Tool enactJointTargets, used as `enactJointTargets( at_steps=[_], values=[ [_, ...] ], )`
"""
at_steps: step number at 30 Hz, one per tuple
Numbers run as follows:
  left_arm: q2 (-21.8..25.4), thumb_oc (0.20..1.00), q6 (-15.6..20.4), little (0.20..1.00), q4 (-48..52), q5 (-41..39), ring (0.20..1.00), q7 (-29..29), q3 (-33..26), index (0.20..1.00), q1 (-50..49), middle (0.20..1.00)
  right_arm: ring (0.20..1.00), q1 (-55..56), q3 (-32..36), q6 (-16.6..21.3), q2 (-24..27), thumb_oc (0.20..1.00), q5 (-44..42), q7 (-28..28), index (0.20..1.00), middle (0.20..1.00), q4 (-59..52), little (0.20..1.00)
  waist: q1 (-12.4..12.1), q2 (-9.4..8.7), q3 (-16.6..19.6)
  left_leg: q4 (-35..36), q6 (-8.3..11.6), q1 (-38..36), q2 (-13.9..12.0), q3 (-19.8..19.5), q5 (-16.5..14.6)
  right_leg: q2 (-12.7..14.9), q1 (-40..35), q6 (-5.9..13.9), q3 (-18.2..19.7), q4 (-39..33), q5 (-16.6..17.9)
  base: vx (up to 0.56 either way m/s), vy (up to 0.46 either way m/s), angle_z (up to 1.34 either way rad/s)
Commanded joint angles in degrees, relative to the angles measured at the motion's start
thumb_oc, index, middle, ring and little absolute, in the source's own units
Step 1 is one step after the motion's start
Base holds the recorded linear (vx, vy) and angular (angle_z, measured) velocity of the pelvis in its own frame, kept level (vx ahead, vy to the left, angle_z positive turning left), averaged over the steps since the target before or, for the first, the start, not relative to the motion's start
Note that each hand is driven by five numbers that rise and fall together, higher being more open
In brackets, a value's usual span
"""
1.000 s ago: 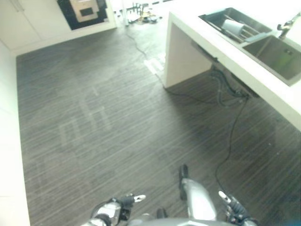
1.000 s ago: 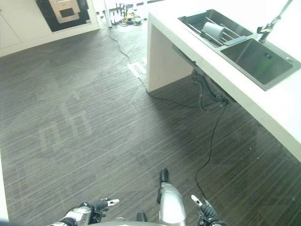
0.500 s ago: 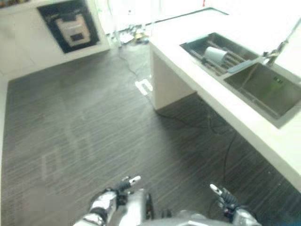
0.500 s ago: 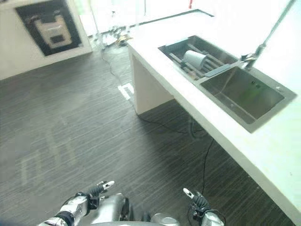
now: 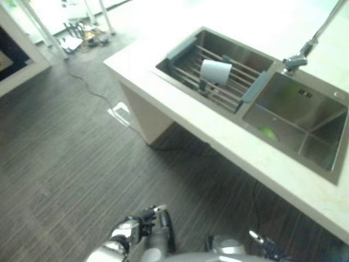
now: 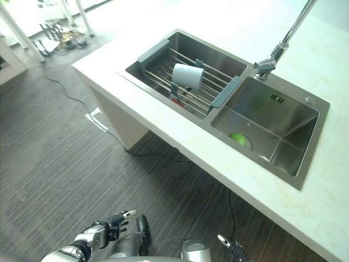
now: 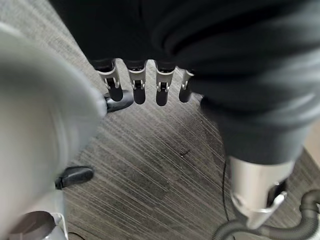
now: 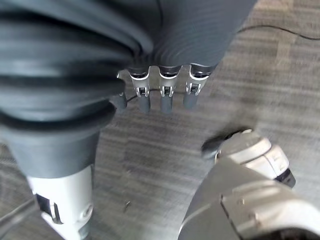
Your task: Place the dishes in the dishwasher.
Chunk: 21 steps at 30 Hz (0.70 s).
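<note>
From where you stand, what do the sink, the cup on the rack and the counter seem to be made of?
The sink looks like brushed stainless steel: grey, with a dull sheen and sharp folded corners. The cup, lying on its side on the rack, is plain white and matte, perhaps ceramic or plastic. The counter is pale and smooth, possibly stone or laminate.

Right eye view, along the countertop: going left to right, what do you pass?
Grey end of the drying rack → white cup lying on the rack → green item in the right basin → faucet → round fitting on the sink's rim.
</note>
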<state>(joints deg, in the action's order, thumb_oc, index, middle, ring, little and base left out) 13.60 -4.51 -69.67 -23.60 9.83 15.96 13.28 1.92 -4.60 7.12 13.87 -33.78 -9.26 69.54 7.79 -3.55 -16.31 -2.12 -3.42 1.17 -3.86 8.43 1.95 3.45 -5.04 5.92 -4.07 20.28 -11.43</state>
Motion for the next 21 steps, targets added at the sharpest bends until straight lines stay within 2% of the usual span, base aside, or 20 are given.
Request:
enactJointTargets(
  at_steps=[1,5,7,8,9,10,11,12,13,19,21],
  values=[
    [0.0,1.0,-0.5,1.0,0.6,-0.9,1.0,-1.3,0.6,1.0,-2.0,1.0,1.0,0.7,-1.2,1.0,3.1,1.0,-1.6,0.1,1.0,1.0,-3.2,1.0,-1.1,0.89,3.6,-6.5,0.87,5.5,-0.6,-0.8,-7.8,1.2,2.9,0.82,0.2,-3.8,-2.5,0.08,0.075,-0.25],
    [-0.2,1.0,-0.7,1.0,0.6,-2.7,1.0,-3.8,1.0,1.0,-1.8,1.0,1.0,0.6,-1.1,-0.2,1.7,1.0,-1.0,0.3,1.0,1.0,-2.8,1.0,-1.3,0.01,4.2,-4.0,-0.15,4.8,-0.8,3.6,-8.2,1.4,4.3,1.82,-2.9,-2.2,-0.8,0.03,0.055,-0.53],
    [-0.1,1.0,-0.2,1.0,0.9,-4.0,1.0,-5.8,0.4,1.0,-2.3,1.0,1.0,-0.4,-1.6,-0.6,1.1,1.0,0.5,-0.2,1.0,1.0,-2.6,1.0,-2.5,-0.68,4.2,-2.5,-0.12,4.1,-1.5,8.5,-7.9,2.0,4.2,2.11,-8.4,-2.2,-0.9,-0.08,0.023,-1.29],
    [-0.1,1.0,0.0,1.0,0.9,-4.9,1.0,-6.8,-0.1,1.0,-2.6,1.0,1.0,-1.4,-2.0,-0.8,0.9,1.0,0.4,-0.4,1.0,1.0,-2.2,1.0,-3.1,-1.53,4.1,-2.7,0.21,4.0,-1.4,11.3,-9.2,1.2,3.6,1.55,-12.1,-4.4,-3.2,-0.06,-0.005,-1.52],
    [-0.3,1.0,0.3,1.0,0.6,-5.6,1.0,-7.1,-0.8,1.0,-3.0,1.0,1.0,-1.9,-2.6,-0.6,1.0,1.0,0.8,-0.3,1.0,1.0,-1.9,1.0,-3.5,-1.89,3.7,-5.0,-0.01,5.0,-1.5,13.5,-10.4,1.6,4.9,0.91,-15.5,-4.8,-2.1,-0.04,-0.018,-1.5],
    [-0.4,1.0,0.3,1.0,0.5,-5.9,1.0,-7.2,-1.1,1.0,-3.1,1.0,1.0,-2.1,-2.8,-0.7,1.0,1.0,1.2,-0.3,1.0,1.0,-2.0,1.0,-3.8,-1.87,3.7,-5.5,0.2,5.3,-1.8,14.6,-10.3,2.0,4.3,0.49,-17.2,-5.5,-2.4,-0.07,-0.082,-1.35],
    [-0.7,1.0,0.3,1.0,0.5,-5.8,1.0,-7.7,-1.6,1.0,-3.2,1.0,1.0,-2.4,-2.9,-0.9,1.0,1.0,1.3,0.4,1.0,1.0,-2.2,1.0,-4.2,-1.83,3.7,-6.9,0.41,6.4,-1.8,15.6,-10.3,1.4,2.6,-0.57,-18.0,-8.8,-2.4,-0.03,-0.063,-1.19],
    [-1.2,1.0,-0.1,1.0,0.4,-6.3,1.0,-7.1,-2.4,1.0,-3.8,1.0,1.0,-2.4,-2.9,-0.6,1.3,1.0,1.8,1.6,1.0,1.0,-1.8,1.0,-3.8,-1.12,3.4,-8.2,0.54,7.0,-1.2,15.1,-10.3,1.1,3.3,-1.2,-16.1,-9.1,-2.2,-0.02,-0.041,-0.85],
    [-1.7,1.0,-0.1,1.0,0.6,-6.9,1.0,-6.7,-3.0,1.0,-4.2,1.0,1.0,-2.4,-2.9,-0.5,1.5,1.0,1.9,1.9,1.0,1.0,-1.6,1.0,-3.9,-0.72,3.4,-8.1,0.87,6.8,-1.3,15.9,-9.9,1.4,2.8,-1.3,-17.1,-9.7,-2.0,0.02,0.033,-0.15],
    [-3.2,1.0,0.8,1.0,0.7,-6.2,1.0,-5.3,-3.1,1.0,-6.0,1.0,1.0,-1.1,-2.0,-0.2,1.8,1.0,3.8,2.0,1.0,1.0,-0.9,1.0,-2.8,1.18,4.0,-9.0,1.67,7.0,-1.1,16.2,-9.8,1.6,0.9,-1.78,-16.0,-14.0,-0.6,0.04,0.005,-0.07],
    [-3.5,1.0,0.6,1.0,0.7,-6.3,1.0,-4.7,-3.3,1.0,-6.1,1.0,1.0,-0.2,-1.9,0.8,1.8,1.0,4.2,2.3,1.0,1.0,0.0,1.0,-2.1,1.91,4.5,-7.6,2.27,5.1,-0.6,15.1,-9.6,1.9,0.6,-1.59,-16.6,-16.7,1.2,0.05,-0.031,-0.07]
  ],
)
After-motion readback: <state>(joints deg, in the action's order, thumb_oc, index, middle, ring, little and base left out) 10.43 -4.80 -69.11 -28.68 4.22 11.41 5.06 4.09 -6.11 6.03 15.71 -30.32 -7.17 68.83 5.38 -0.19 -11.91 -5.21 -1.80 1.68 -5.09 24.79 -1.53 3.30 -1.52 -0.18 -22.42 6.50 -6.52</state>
